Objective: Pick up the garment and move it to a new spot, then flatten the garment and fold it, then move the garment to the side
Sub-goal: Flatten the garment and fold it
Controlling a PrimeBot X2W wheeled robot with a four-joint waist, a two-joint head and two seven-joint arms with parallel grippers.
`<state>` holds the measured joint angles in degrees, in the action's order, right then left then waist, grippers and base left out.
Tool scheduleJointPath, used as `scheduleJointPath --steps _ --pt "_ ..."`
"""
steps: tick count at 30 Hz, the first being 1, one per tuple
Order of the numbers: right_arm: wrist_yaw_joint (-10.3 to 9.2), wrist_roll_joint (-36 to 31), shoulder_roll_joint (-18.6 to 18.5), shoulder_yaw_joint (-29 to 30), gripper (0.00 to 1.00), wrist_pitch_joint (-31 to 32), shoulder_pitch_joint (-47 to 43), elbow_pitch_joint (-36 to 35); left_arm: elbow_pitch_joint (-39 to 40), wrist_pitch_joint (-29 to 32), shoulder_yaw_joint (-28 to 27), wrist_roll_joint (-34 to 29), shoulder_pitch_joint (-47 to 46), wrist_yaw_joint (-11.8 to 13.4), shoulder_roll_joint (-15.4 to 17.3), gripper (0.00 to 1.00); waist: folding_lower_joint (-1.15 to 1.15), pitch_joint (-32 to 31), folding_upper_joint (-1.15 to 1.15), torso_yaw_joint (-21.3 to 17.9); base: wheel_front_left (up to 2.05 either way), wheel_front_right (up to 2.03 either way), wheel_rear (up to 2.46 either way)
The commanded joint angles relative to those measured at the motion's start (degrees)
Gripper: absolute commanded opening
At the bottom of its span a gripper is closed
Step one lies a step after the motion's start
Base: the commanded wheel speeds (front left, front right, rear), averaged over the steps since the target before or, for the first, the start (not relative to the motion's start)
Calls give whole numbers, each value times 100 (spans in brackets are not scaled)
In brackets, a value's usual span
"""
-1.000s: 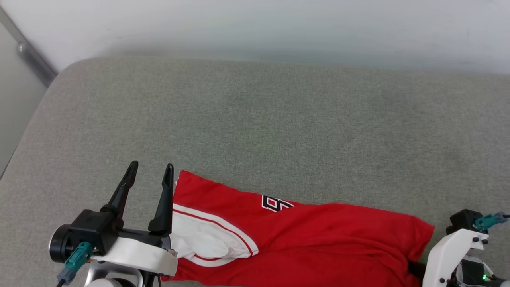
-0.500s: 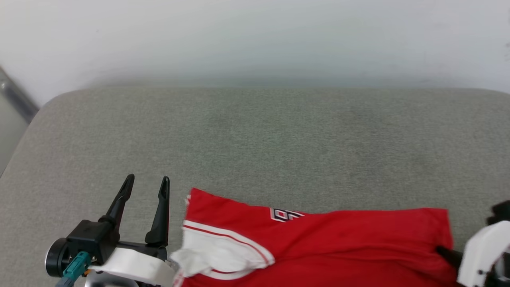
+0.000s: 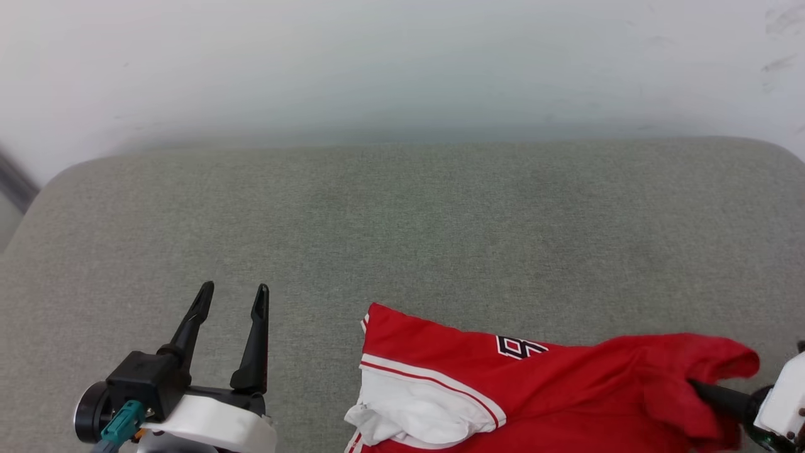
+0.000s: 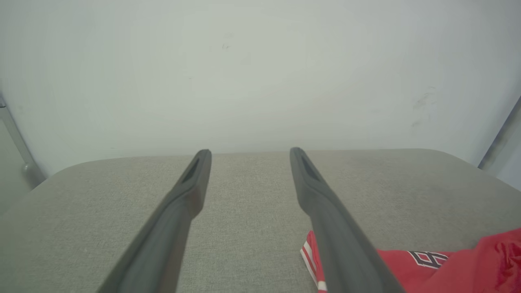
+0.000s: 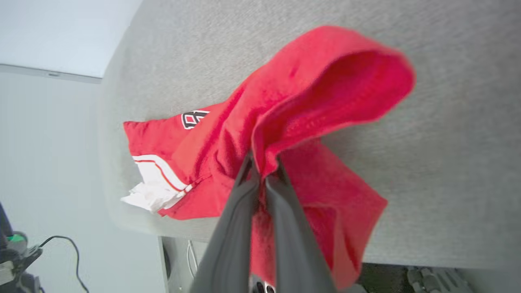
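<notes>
The garment (image 3: pixel 553 390) lies along the near edge of the grey padded surface (image 3: pixel 402 220), toward the robot's right. Its white panel (image 3: pixel 421 412) and striped trim form the left end, and the number print (image 3: pixel 519 347) faces up near the middle. The right gripper (image 5: pixel 262 162) has its two fingers pressed together on a bunched fold at the garment's right end. This fold is raised off the surface and opens into a loose red hood above the fingertips, while the rest of the fabric trails flat behind it. In the right wrist view, some fabric below the pinch hangs past the near edge. Gripping one end in this way suggests a drag or lift to relocate the item, so the current step is judged to be the move to a new spot. Flattening and folding are not yet done. The left gripper (image 3: pixel 235 288) hovers over bare upholstery just left of the garment with its fingers spread and nothing between them. It appears to be idle. The thin fabric is likely to slip or bunch further under a single-point pull.
</notes>
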<state>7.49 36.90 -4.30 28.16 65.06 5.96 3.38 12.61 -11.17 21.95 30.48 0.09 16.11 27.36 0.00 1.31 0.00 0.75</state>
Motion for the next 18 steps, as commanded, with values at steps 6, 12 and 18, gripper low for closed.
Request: scheduleJointPath --steps 6,12,18 --pt "0 1833 159 -263 0 663 60 338 -47 67 55 23 -29 -15 -22 100 0 -35 0 194 0 0 0" --pt "0 3216 147 -1396 0 139 9 979 -118 65 85 62 -121 -40 -65 100 0 17 0 430 0 0 0" --pt "1 3882 146 -2787 0 -626 264 1494 -176 67 146 82 -258 -110 -111 100 0 145 0 648 0 0 0"
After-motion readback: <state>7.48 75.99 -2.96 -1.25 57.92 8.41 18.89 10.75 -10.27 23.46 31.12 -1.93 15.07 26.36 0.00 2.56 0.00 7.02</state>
